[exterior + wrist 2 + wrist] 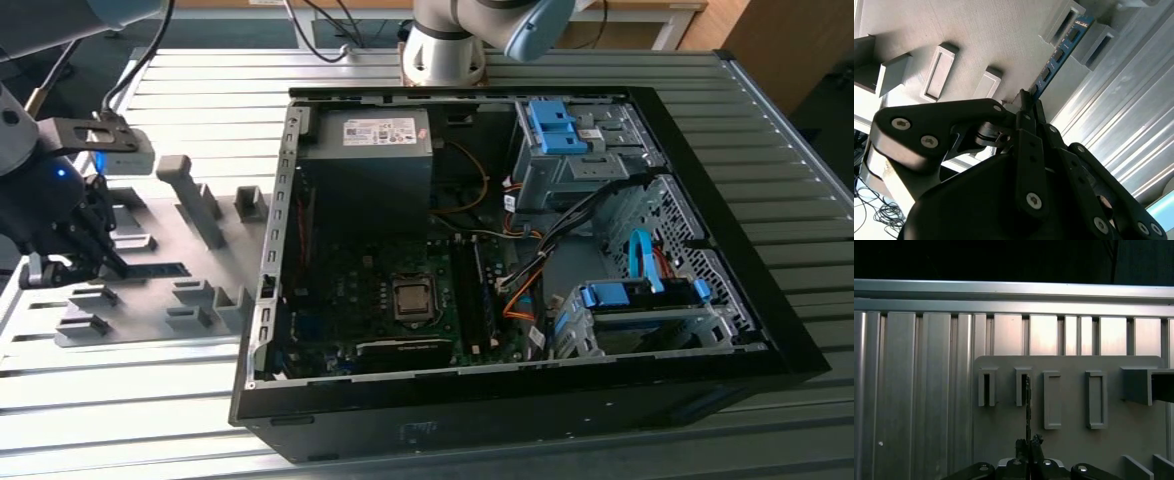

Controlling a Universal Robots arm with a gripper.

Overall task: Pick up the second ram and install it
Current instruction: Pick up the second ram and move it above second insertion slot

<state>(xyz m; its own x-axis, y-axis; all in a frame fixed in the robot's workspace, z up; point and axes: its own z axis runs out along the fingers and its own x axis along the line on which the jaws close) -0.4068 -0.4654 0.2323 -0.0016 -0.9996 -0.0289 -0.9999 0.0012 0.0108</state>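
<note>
The open computer case (534,405) is lying well apart from the fingers, and the grey fixture plate (1074,450) is lying under them. The gripper (1026,102) is clamping its fingers onto the near end of the second ram (1058,54), a thin blue-green board with dark chips. The board is reaching straight out from the fingertips, its far end sitting between two grey fixture blocks (1098,42).

A ribbed aluminium table (120,410) bears both. Grey fixture plate (1074,450) under the jaws; open computer case (534,410) well aside.
</note>
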